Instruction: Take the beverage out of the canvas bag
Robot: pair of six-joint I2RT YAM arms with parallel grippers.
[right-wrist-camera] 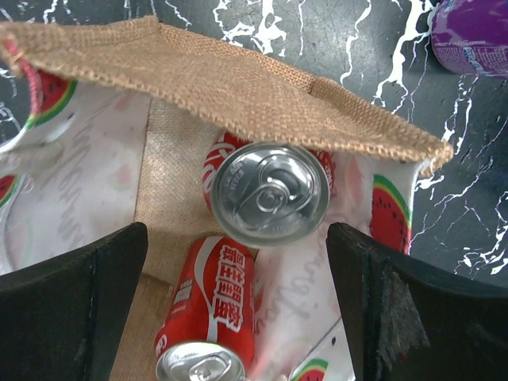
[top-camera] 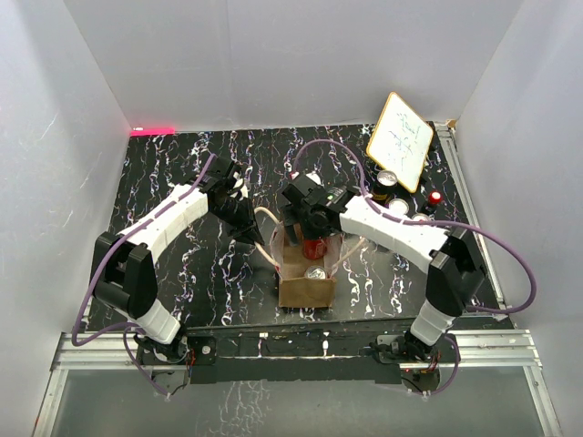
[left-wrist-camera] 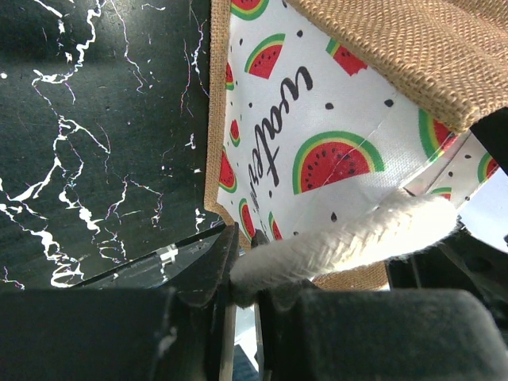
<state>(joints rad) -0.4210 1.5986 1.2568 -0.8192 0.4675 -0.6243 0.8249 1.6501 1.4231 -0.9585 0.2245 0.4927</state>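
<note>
left gripper (left-wrist-camera: 238, 278): my fingers are clamped fully shut on the cream rope handle (left-wrist-camera: 349, 238), probably keeping the bag steady.
right gripper (right-wrist-camera: 236, 230): jaws as wide as they go and empty, over the bag mouth, one finger on either side of the upright can.
canvas bag (top-camera: 307, 287): middle of the table's (top-camera: 182, 273) near edge. Soft burlap, floppy walls (one rim sags partly over the can).
beverage (right-wrist-camera: 270, 193): red cola can, upright inside the bag, lid up. A second red can (right-wrist-camera: 216, 305) sits just beside it, tilted or lying; I can't tell from this angle.
handling: thin aluminium, stiff if full, likely some weight. Smooth painted wall, so slippery.
grip: across the cylinder just below the rim, moderate squeeze, then lift straight up clear of the burlap lip.
</note>
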